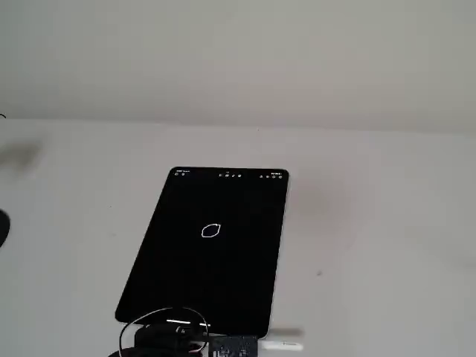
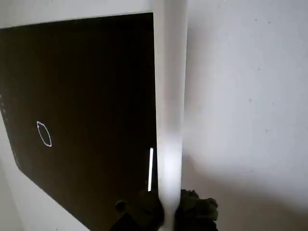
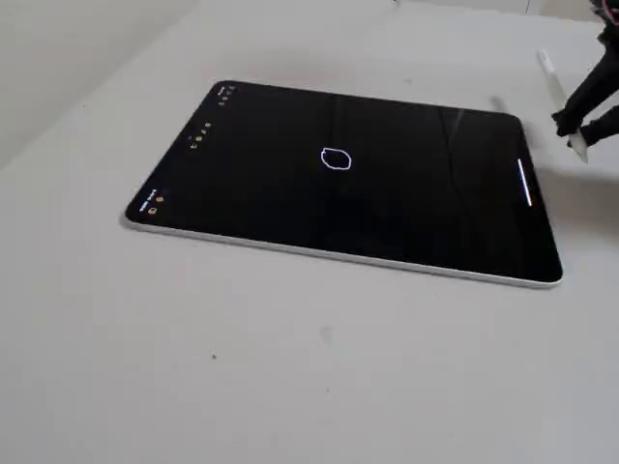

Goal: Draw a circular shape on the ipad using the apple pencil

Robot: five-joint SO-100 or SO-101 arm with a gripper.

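Wrist view showed the black gripper pinching the slim white apple pencil beside the flat black-screened ipad (thin white circular shape drawn); retreating should stay level.

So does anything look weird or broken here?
Nothing looks broken or spilled. The ipad lies flat with a small closed shape drawn mid-screen, a bit lemon-like, not a neat circle. The tool holds the pencil off the ipad's short edge, away from the screen.
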